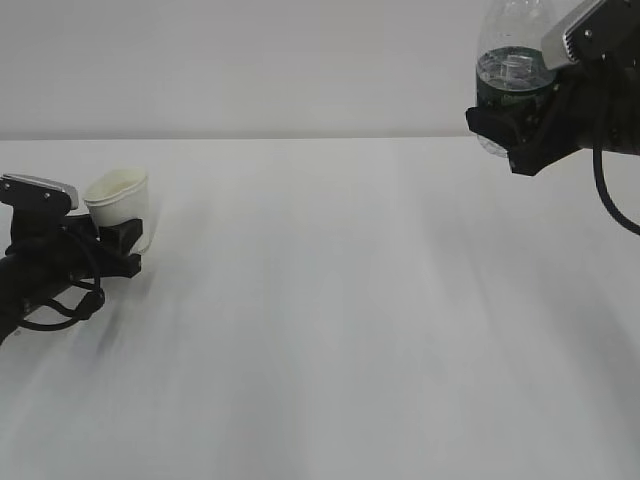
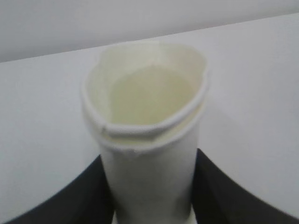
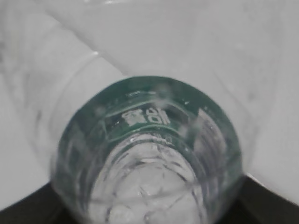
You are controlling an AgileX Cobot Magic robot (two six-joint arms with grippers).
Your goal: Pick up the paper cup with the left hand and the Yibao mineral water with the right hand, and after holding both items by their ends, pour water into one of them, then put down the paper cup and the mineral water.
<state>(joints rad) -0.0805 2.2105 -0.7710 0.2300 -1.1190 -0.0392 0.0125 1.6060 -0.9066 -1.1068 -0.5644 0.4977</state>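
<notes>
The white paper cup is at the far left, low over the table and leaning slightly. My left hand is opening around its lower wall. In the left wrist view the paper cup fills the middle, its rolled rim dented, with a black finger at each side. At the upper right my right hand is shut on the Yibao mineral water, held high above the table with water inside and its neck cut off by the frame's top. The right wrist view looks along the bottle at its green label band.
The white table stretches between the two arms, with a pale wall behind it. A black cable hangs from the right arm, and another black cable loops under the left arm near the table surface.
</notes>
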